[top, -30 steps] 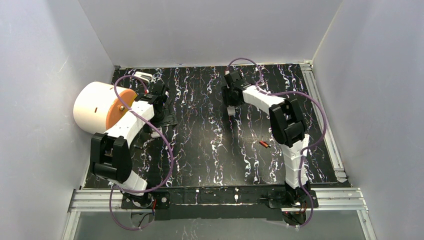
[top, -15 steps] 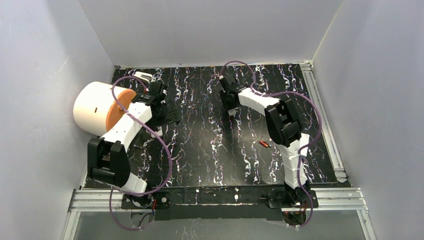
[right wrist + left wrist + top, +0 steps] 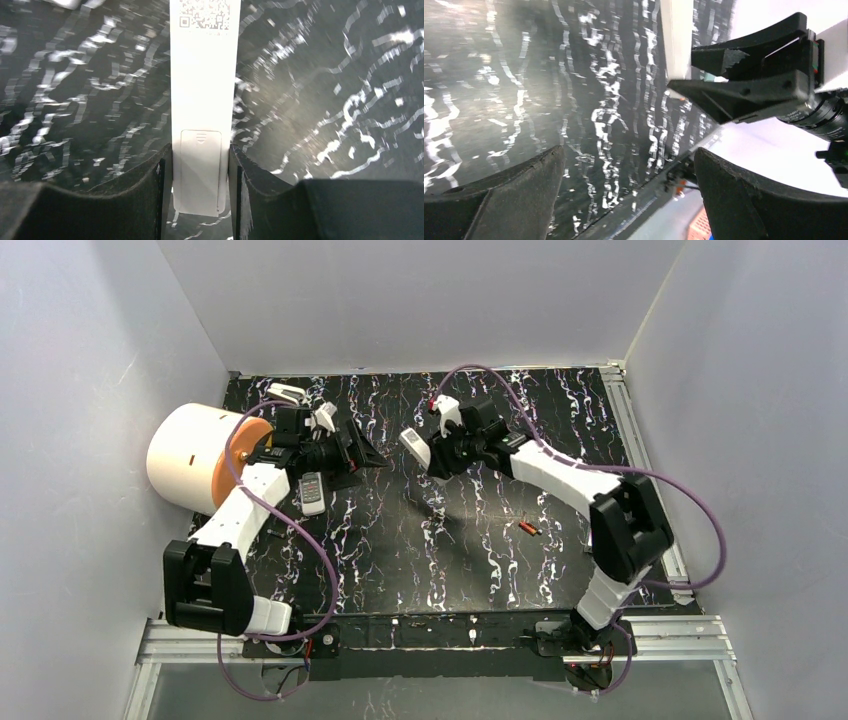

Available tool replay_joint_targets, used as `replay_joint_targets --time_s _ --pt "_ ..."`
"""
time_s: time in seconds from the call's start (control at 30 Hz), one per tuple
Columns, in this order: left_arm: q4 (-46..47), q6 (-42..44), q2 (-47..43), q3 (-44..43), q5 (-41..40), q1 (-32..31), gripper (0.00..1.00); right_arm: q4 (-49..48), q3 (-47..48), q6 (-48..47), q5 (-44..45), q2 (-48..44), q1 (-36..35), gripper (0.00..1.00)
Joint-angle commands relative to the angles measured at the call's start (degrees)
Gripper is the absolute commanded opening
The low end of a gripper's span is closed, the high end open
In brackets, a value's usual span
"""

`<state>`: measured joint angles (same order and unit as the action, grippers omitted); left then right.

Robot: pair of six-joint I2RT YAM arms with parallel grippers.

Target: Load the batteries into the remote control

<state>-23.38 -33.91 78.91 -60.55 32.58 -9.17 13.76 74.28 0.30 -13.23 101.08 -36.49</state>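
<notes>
My right gripper (image 3: 432, 452) is shut on a white remote control (image 3: 414, 448), held in the air above the mat left of centre. In the right wrist view the remote's back faces me with its battery cover (image 3: 201, 165) closed between the fingers (image 3: 150, 200); the gripper (image 3: 201, 192) clamps its lower end. My left gripper (image 3: 362, 458) stands open just left of the remote, nothing between its fingers. In the left wrist view the right gripper's jaws (image 3: 749, 75) and the remote (image 3: 676, 40) appear ahead. The orange-red batteries (image 3: 529, 528) lie on the mat at the right.
A second, grey-faced remote (image 3: 313, 492) lies on the mat under the left arm. A white cylinder with an orange face (image 3: 195, 455) stands at the far left. Aluminium rails (image 3: 650, 490) edge the black marbled mat (image 3: 430, 560); white walls surround it.
The right gripper closed on the white remote, lifted it and swung left toward the left gripper. The left arm reached right, uncovering the second remote.
</notes>
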Motion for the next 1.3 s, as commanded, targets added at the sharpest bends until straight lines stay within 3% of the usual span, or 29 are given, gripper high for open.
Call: replay_joint_targets --time_s 0.0,0.17,0.4,0.57,0.77,0.93,1.27 --pt "14.6 -8.8 -1.3 4.4 14.0 0.0 0.98 -7.1 -2.1 1.1 -9.9 -7.1 -2.5 0.21" --pt "27.5 -15.7 -1.9 9.2 17.4 -0.6 0.98 -6.4 -2.1 1.7 -10.1 -9.0 -5.1 0.22" --pt "26.2 -13.2 -4.0 10.4 14.1 -1.1 0.98 -5.1 -0.5 1.4 -10.9 -8.9 -7.0 0.22" --pt "26.3 -17.6 -1.9 11.0 12.3 -1.3 0.93 -2.5 1.8 0.3 -10.0 -8.5 -9.1 0.22" --pt "26.1 -18.9 -1.2 10.7 12.9 -2.6 0.75 0.0 3.5 -0.2 -6.0 -7.0 -10.2 0.23" --pt "26.0 -19.4 -1.1 10.6 15.0 -2.8 0.48 0.2 5.0 -0.1 -4.3 -5.5 -10.8 0.22" --pt "26.3 -18.3 -1.3 7.7 19.7 -2.8 0.22 -3.7 2.8 2.1 -6.9 -7.8 -10.7 0.23"
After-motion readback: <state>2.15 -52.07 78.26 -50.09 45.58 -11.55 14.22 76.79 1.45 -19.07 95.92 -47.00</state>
